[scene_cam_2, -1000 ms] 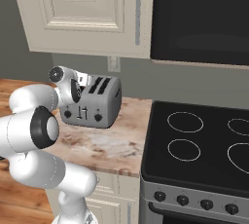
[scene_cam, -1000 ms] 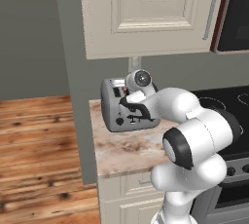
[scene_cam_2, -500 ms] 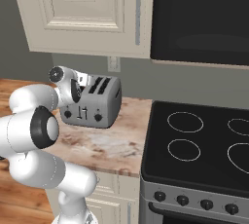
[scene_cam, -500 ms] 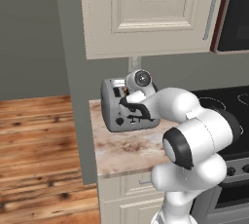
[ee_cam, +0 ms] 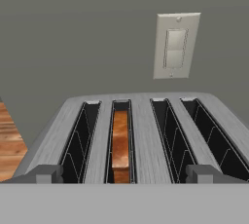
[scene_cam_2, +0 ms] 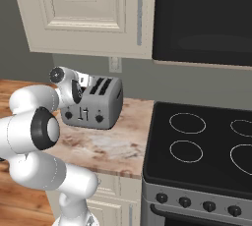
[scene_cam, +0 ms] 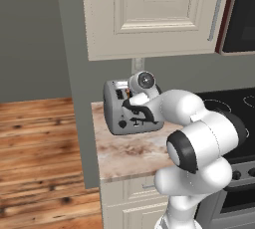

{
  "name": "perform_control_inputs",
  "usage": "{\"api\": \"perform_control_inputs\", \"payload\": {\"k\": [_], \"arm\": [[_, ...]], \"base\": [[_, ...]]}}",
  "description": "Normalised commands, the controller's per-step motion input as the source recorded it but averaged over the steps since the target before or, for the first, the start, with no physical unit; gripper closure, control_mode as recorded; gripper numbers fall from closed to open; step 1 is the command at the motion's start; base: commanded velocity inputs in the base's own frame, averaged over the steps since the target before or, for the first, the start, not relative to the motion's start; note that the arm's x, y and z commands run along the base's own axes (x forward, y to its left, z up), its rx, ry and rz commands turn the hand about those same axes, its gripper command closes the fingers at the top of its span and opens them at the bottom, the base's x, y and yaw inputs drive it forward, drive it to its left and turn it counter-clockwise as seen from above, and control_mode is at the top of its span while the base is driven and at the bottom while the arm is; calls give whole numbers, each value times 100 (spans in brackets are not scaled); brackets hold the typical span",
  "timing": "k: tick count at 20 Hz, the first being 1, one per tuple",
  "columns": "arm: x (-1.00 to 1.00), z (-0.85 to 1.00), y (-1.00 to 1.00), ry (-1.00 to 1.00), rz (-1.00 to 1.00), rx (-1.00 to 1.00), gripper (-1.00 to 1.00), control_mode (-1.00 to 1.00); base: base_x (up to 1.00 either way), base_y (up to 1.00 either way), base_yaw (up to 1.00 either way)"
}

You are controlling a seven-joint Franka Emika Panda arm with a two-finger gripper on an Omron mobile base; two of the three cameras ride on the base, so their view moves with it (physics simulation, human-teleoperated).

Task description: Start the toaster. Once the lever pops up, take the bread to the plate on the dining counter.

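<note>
The grey-silver toaster [scene_cam: 118,119] [scene_cam_2: 102,106] stands on a narrow marbled counter [scene_cam: 130,154] against the wall. My hand hovers just over its front edge, looking along the four slots [ee_cam: 146,130]. The bread [ee_cam: 120,140], a brown slice seen edge-on, sits down in the second slot from the left. My gripper [ee_cam: 125,175] [scene_cam: 131,104] [scene_cam_2: 82,83] is open, its two fingertips [ee_cam: 46,173] spread wide over the toaster's front, with nothing between them. The plate and the dining counter are out of view.
A wall switch plate [ee_cam: 176,45] [scene_cam_2: 115,64] sits behind the toaster. Cream upper cabinets [scene_cam: 149,14] hang above. A black stove top [scene_cam_2: 206,141] adjoins the counter on the right. Wooden floor [scene_cam: 35,138] lies to the left.
</note>
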Motion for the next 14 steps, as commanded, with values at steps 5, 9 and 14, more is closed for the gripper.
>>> {"api": "perform_control_inputs", "payload": {"k": [5, 9, 14], "arm": [[0, 0, 0, 0, 0, 0, -100, -100], [0, 0, 0, 0, 0, 0, -100, -100], [0, 0, 0, 0, 0, 0, -100, -100]], "base": [[0, 0, 0], [0, 0, 0], [0, 0, 0]]}}
